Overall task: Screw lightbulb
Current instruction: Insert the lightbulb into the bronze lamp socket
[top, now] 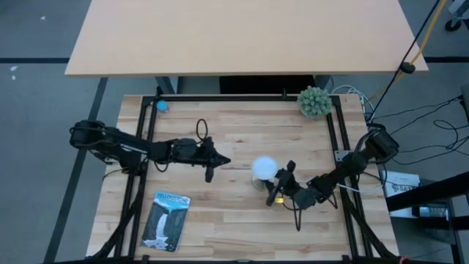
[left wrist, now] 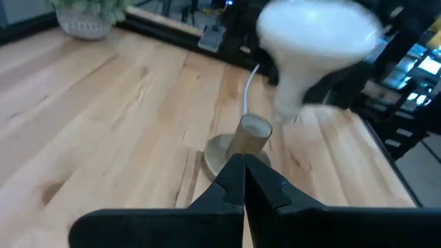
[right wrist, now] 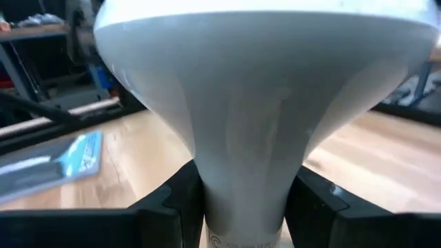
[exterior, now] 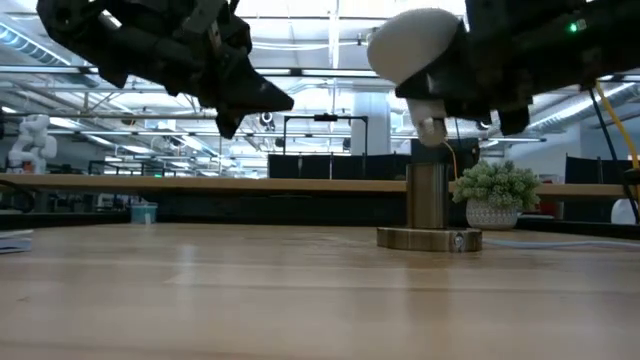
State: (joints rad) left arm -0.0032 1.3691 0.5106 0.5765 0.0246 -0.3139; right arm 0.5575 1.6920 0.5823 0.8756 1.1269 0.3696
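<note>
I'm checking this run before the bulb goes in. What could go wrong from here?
The lightbulb, held by its neck in the right gripper, hangs tilted above the socket; it could meet the socket crooked and cross-thread. The socket base stands unheld, the left gripper shut beside it, so it may slide.

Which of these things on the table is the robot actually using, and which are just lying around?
In use:
- lightbulb, gripped at its neck by the right gripper, above the socket
- socket base with its white cord

Lying about:
- small potted plant at the far edge
- blue-and-white package at the near left
- small blue object at the far left

The left gripper, shut, is moving nearby.
</note>
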